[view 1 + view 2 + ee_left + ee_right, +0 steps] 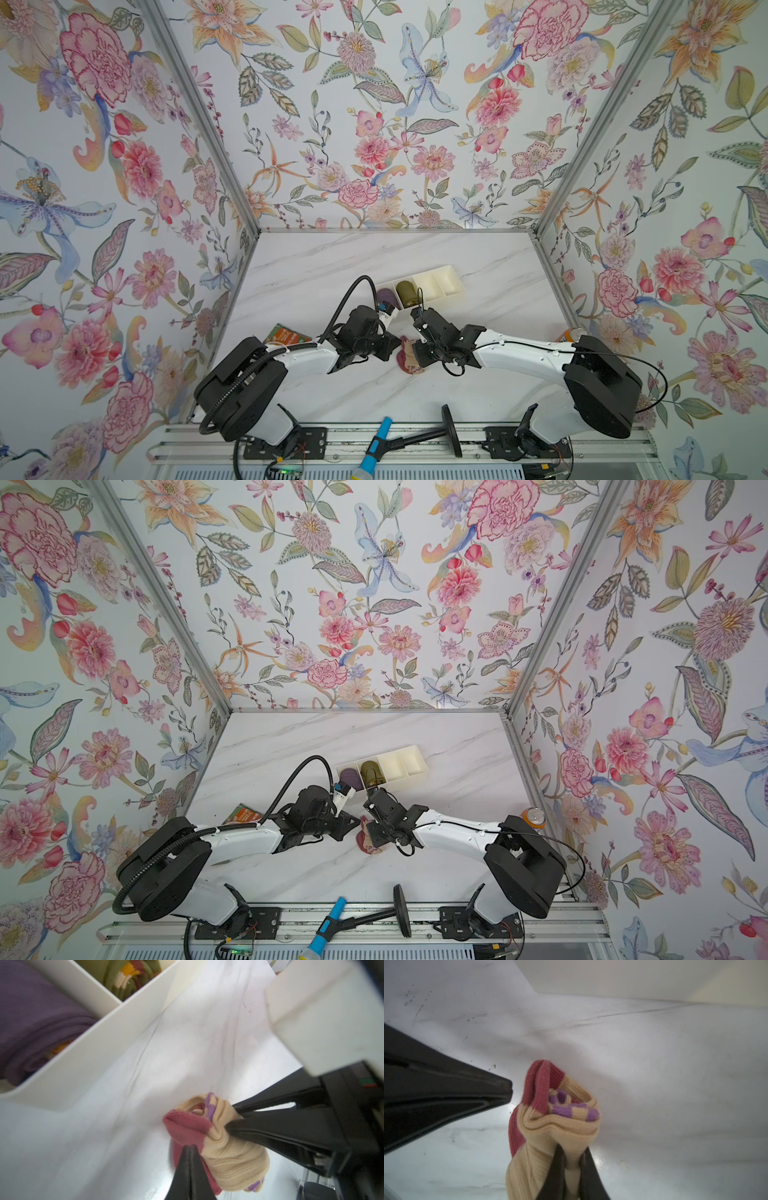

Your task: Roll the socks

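Note:
The socks (pixel 409 353) (pixel 365 838) are a peach-tan ribbed bundle with maroon ends and purple stripes, held by my right gripper just above the marble table. My right gripper (pixel 572 1151) is shut on a tan fold of the socks (pixel 560 1126). In the left wrist view the right gripper (pixel 231 1118) comes in from the side and pinches the socks (pixel 226 1159). My left gripper (pixel 189 1147) is shut, its tip at the maroon cuff. The right wrist view shows the left gripper (pixel 510 1088) a small gap away from the cuff, holding nothing.
A cream divided tray (pixel 453 276) (pixel 83 1059) stands just behind the grippers, holding a purple sock roll (pixel 384 297) and an olive-green sock roll (pixel 406 291). An orange-green packet (pixel 286 334) lies left. An orange can (pixel 573 334) stands right. A blue-handled tool (pixel 378 440) rests on the front rail.

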{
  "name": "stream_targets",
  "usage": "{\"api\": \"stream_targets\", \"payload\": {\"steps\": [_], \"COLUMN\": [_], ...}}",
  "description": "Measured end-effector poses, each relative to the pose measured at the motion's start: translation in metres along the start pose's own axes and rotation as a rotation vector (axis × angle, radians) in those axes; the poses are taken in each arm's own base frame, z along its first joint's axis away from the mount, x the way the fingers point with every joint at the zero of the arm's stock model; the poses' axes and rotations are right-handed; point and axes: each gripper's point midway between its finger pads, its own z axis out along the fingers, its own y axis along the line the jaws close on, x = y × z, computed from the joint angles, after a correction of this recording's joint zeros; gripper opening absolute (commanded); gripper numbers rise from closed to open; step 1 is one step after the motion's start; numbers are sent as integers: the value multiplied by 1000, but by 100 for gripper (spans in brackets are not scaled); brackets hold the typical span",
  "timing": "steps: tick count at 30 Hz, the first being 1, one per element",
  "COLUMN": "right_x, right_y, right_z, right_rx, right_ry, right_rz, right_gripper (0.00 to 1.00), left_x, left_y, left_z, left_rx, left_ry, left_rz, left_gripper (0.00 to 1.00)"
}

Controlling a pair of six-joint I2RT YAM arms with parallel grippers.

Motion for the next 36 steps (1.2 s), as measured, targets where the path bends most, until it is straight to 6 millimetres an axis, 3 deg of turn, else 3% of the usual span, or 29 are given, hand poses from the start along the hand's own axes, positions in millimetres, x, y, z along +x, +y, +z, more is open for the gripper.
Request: {"api": "stream_targets", "payload": {"steps": [15, 25, 36], "right_x": [0, 1, 3], "right_y": [6, 6, 3], "right_z": [-2, -2, -2], "right_rx": [2, 3, 17], "right_ry": [-5, -2, 4], "right_rz": [-1, 21, 59], "right_gripper": [0, 0, 2], "left_x": [-13, 4, 21], "left_y": [-31, -32, -18], "left_z": [-2, 12, 26], "left_rx": [82, 82, 45], "left_ry": [-46, 10, 73], "left_rz": [7, -5, -15], "left_gripper": [6, 3, 0]}}
